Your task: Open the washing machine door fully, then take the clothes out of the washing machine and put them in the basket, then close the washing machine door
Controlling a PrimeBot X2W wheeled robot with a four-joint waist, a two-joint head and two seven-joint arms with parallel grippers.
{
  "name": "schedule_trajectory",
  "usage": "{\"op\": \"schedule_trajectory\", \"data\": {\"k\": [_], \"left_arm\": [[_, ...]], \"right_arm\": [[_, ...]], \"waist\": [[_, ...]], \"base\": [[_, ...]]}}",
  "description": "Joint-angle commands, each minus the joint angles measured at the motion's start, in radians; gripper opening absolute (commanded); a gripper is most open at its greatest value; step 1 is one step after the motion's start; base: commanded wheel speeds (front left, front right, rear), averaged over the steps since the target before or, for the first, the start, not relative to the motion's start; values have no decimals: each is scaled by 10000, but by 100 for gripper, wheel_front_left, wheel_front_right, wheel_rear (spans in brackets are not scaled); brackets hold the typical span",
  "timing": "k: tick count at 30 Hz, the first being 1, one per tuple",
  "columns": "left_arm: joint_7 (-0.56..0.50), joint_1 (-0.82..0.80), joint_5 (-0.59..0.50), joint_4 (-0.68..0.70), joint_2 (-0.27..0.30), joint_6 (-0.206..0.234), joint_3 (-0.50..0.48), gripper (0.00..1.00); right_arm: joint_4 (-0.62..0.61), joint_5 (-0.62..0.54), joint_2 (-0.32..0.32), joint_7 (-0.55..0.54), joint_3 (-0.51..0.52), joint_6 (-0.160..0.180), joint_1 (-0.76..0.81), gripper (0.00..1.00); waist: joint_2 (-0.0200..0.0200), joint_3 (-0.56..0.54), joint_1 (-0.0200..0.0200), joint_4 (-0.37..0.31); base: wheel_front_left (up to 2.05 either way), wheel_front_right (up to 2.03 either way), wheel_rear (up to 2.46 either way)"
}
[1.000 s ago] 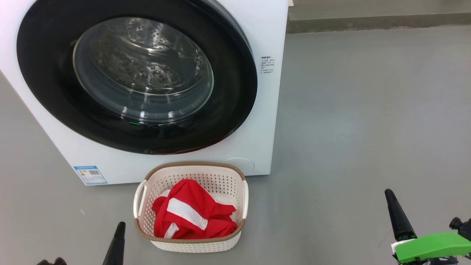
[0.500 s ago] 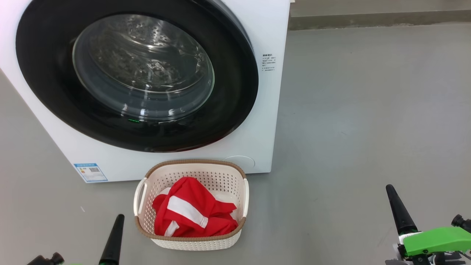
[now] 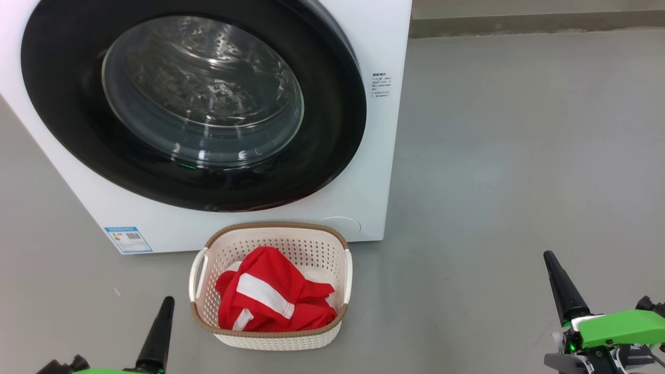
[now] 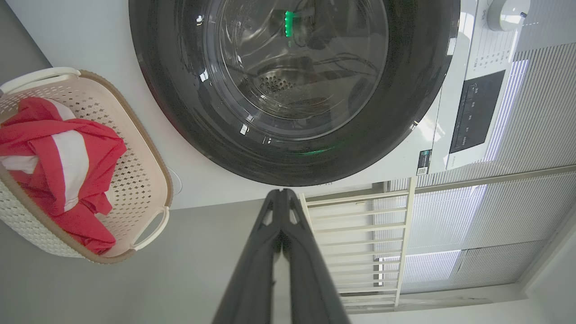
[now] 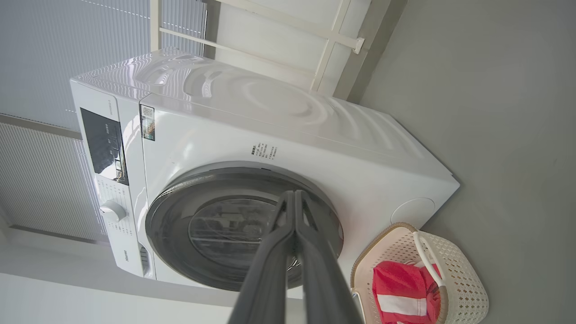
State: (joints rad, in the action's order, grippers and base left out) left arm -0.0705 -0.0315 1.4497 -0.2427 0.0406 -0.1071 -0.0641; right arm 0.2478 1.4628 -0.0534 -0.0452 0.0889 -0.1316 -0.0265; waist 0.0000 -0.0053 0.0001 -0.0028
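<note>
Down at the left, the left gripper (image 3: 168, 301) has its two dark fingers pressed together into one point, holding nothing, with bare grey floor (image 3: 62, 291) around it. Next along, the washing machine (image 3: 371, 171) stands on the floor. Its door (image 3: 332, 130) is shut flat against the front, the black rim nearly reaching the cabinet's right edge. The basket (image 3: 275, 340) sits just in front of the machine's bottom edge, below the door, with the clothes (image 3: 270, 301) heaped inside. Rightward the floor lies wide open. The right gripper (image 3: 548, 255) stands there, well apart from the basket, fingers closed together and empty. A blue label sticker (image 3: 128, 239) with a QR code marks the front's lower left corner. The small printed text (image 3: 381, 85) beside the door's right edge is too small to read.
</note>
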Motion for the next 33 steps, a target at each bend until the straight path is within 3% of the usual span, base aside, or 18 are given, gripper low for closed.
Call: {"op": "schedule_trajectory", "data": {"k": [1, 13, 33], "left_arm": [[-102, -529, 336, 143, 89, -143, -362, 0], [-417, -759, 1556, -23, 96, -233, -491, 0], [-426, -766, 1591, -27, 97, -236, -494, 0]], "right_arm": [[-205, 409, -147, -118, -89, 6, -526, 0], [-50, 1644, -161, -457, -19, 9, -782, 0], [-42, 1628, -118, -516, 44, 9, -795, 0]], "waist": [[0, 11, 0, 4], [0, 82, 0, 27], [0, 84, 0, 28]], "base": [[0, 0, 0], [0, 0, 0], [0, 0, 0]]}}
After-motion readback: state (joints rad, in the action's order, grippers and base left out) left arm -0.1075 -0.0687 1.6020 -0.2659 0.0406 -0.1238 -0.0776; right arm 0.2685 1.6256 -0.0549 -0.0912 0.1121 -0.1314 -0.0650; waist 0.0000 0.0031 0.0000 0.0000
